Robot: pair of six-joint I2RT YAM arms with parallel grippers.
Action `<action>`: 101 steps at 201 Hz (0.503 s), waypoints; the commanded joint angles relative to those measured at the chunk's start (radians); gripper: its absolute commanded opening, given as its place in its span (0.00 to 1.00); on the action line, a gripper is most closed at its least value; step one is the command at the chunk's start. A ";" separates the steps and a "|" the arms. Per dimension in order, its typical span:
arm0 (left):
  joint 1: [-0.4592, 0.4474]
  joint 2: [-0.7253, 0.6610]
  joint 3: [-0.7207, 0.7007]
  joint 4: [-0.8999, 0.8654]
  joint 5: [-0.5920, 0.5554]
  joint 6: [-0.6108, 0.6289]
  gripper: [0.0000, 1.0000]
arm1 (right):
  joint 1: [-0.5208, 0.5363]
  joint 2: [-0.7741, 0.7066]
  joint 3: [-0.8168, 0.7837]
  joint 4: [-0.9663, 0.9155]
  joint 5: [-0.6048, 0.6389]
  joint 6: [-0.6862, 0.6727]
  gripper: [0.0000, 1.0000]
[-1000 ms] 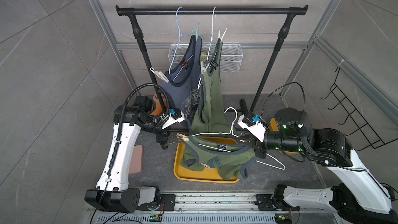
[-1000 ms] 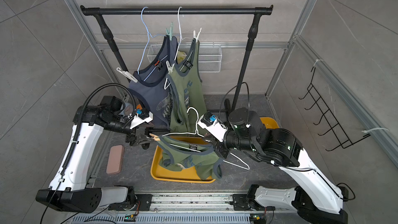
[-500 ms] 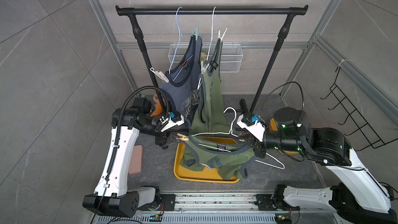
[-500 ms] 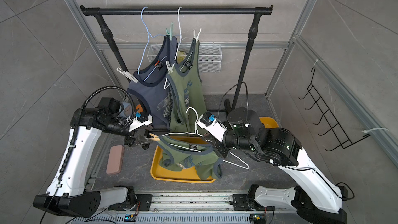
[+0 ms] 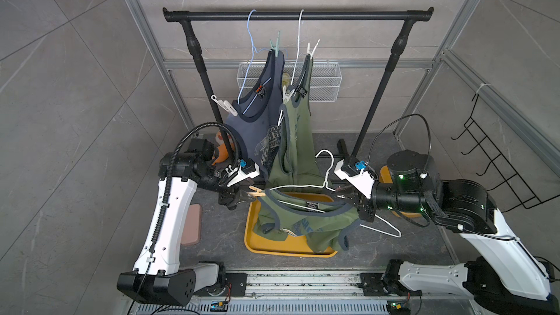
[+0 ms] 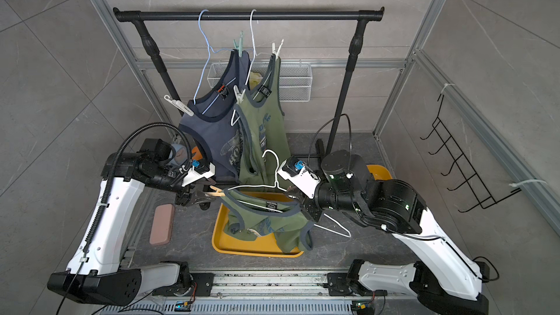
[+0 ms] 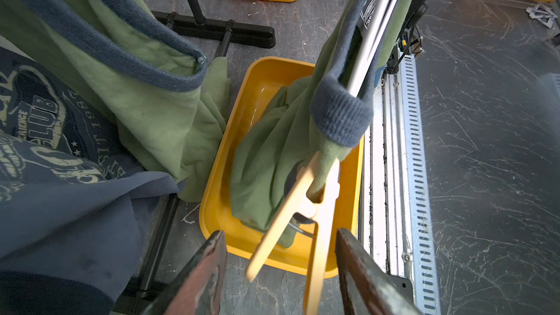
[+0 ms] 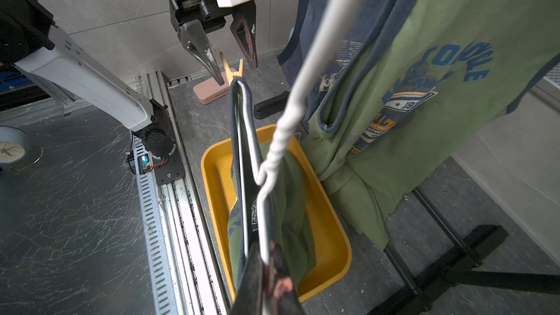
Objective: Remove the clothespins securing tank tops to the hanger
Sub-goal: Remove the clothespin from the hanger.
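The left gripper has its jaws apart, one on each side of the yellow clothespin. I see a small gap on both sides, so nothing is squeezed yet. The pin's two long legs point back into that gap. Its biting end points away, toward the right arm. So the pin lies straight out in front of the jaws, long way on, which looks right for a pinch across the legs. The biting end clips the blue-edged strap of the olive tank top onto the tip of the white hanger. The left arm is the near one. The right gripper is near the middle of the hanger, with its jaws tight together on the wire and a bit of the top. It holds the hanger about level over the yellow tray on the worktop. I think the next move needs a squeeze on the legs, then a pull back along the pin, away from the hanger. Farther off, the navy tank top and a second olive tank top hang from the black rail. A white clothespin and a mint clothespin are clipped on the navy one.
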 commanded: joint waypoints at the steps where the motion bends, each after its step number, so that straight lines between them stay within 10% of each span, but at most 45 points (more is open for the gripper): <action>1: 0.005 -0.022 0.001 -0.186 0.028 0.024 0.55 | 0.004 0.004 0.038 -0.005 0.004 -0.017 0.00; 101: 0.005 -0.036 -0.007 -0.190 0.030 0.025 0.11 | 0.005 0.023 0.043 -0.006 0.003 -0.017 0.00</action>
